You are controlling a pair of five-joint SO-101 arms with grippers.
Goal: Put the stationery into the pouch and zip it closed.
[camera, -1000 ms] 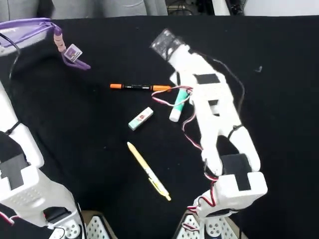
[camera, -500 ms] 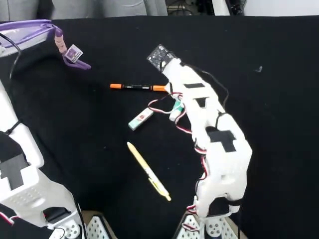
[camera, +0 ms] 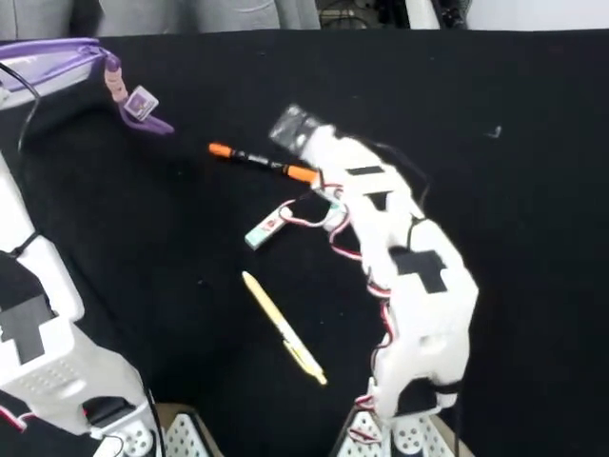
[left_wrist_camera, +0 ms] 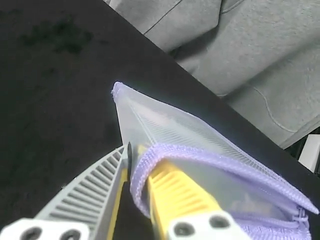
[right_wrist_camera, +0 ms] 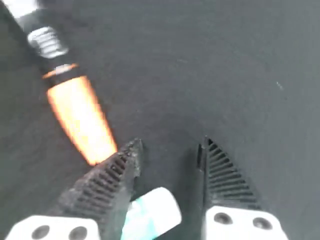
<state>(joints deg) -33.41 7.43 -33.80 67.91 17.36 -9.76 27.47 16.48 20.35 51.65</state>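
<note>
I see the pouch (camera: 48, 57) far left in my left gripper. The marker (camera: 252, 158) lies just beyond my right gripper (right_wrist_camera: 170, 147); eraser (camera: 268, 227), then pen (camera: 284, 328), nearer.

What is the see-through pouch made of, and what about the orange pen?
The pouch looks like thin, frosted see-through plastic with fine ribbed lines. Its purple edge seems to be woven fabric tape, since a knit texture shows. The orange pen is probably smooth hard plastic, judging by its even colour and crisp shape.
</note>
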